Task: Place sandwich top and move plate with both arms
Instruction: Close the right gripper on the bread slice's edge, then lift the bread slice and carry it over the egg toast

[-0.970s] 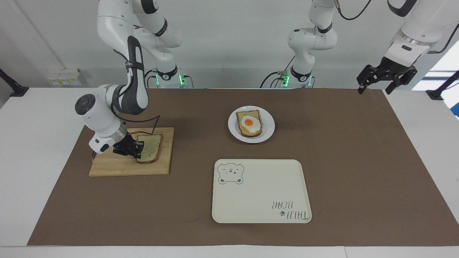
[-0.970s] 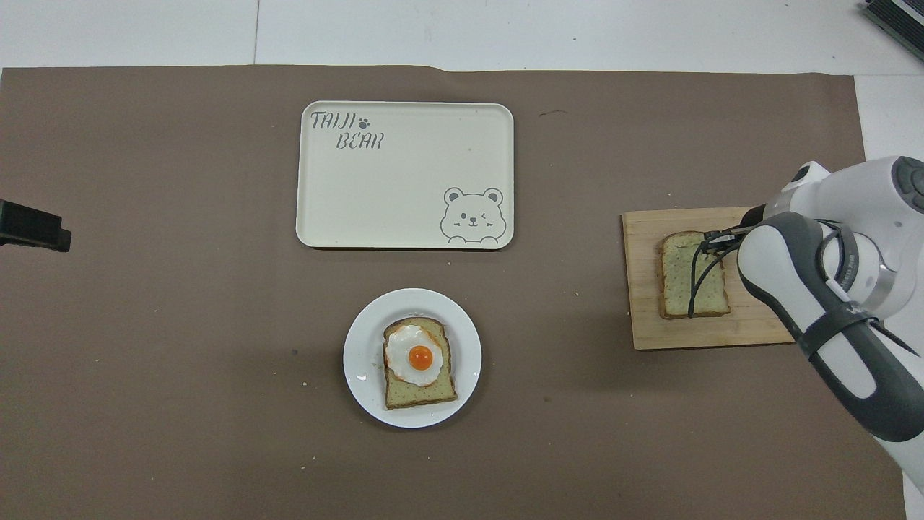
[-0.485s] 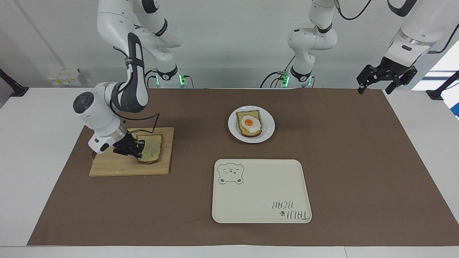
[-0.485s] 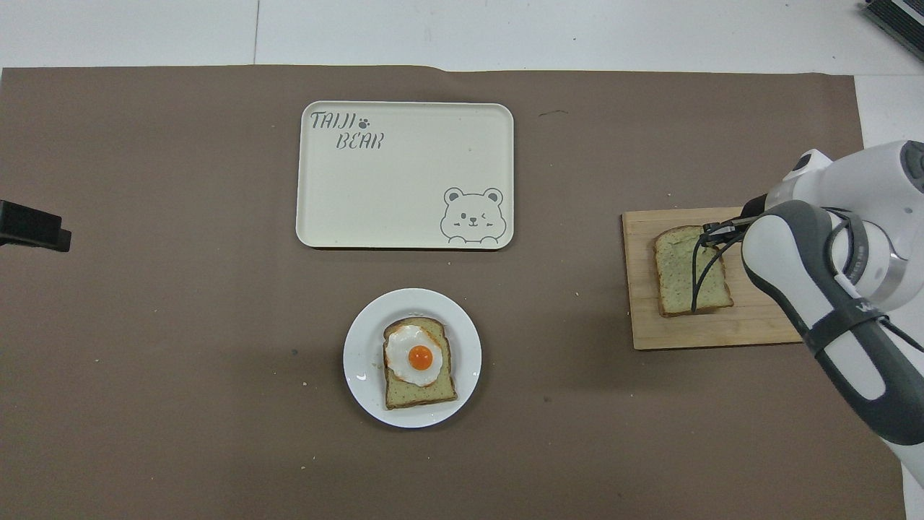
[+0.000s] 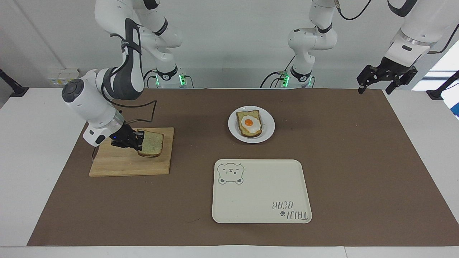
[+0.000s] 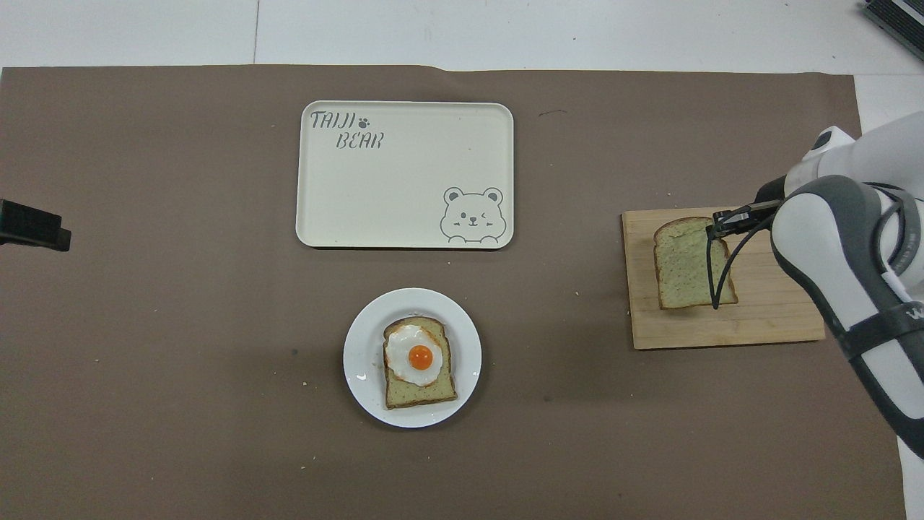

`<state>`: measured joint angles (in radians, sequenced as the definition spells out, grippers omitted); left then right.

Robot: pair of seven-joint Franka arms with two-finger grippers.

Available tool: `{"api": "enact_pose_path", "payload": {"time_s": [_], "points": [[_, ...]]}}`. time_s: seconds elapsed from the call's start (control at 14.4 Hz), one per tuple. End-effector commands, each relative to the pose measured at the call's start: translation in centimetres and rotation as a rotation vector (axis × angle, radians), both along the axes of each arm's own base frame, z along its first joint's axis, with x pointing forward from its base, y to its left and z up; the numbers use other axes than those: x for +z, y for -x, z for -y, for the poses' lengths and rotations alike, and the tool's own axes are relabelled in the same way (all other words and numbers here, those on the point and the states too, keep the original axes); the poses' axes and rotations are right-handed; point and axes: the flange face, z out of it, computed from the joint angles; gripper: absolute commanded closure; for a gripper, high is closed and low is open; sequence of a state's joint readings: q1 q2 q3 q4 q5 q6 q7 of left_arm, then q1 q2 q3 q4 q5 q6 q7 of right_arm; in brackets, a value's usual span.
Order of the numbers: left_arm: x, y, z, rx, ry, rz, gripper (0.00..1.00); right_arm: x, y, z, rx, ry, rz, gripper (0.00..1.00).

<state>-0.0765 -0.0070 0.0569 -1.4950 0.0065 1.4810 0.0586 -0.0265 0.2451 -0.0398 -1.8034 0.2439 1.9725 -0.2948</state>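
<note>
Brown mat on white table. R gripper (image 5: pixel 138 142) clamped on bread (image 5: pixel 151 143), raised over board (image 5: pixel 118 165); next carry to plate (image 5: pixel 269 129), onto egg toast (image 5: pixel 250 124). L gripper (image 5: pixel 386 77) open, waits.

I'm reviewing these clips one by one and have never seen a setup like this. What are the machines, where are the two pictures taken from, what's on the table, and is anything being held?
Two white robot arms work at one table. One picture faces them from across the table; the other looks down from above their own end, so the sides appear swapped.

The right gripper is shut on the edge of the sandwich top, a plain bread slice, holding it lifted just over the wooden cutting board. The left gripper waits open in the air over the table's edge at its own end.

On the brown mat, mid-table, sits the plate with a toast slice bearing a fried egg. Farther from the robots lies a cream tray with a bear drawing.
</note>
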Motion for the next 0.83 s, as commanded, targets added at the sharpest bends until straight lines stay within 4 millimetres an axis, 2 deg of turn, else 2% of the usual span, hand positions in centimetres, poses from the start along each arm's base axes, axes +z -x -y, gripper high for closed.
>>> {"api": "enact_pose_path", "payload": {"time_s": [0.0,0.28,0.55,0.76], "points": [[0.3,0.3,-0.1,0.011,0.013,-0.001,0.0,0.7,0.3,-1.8,-0.029,-0.08,-0.03,1.0],[0.3,0.4,-0.1,0.011,0.013,-0.005,0.0,1.0,0.4,-5.0,-0.097,-0.155,-0.067,1.0],[0.3,0.4,0.0,0.01,0.013,-0.007,0.0,1.7,1.1,-10.5,-0.223,-0.231,-0.148,1.0],[0.3,0.3,0.0,0.01,0.013,-0.004,0.0,1.9,1.8,-14.2,-0.219,-0.235,-0.179,1.0]]}}
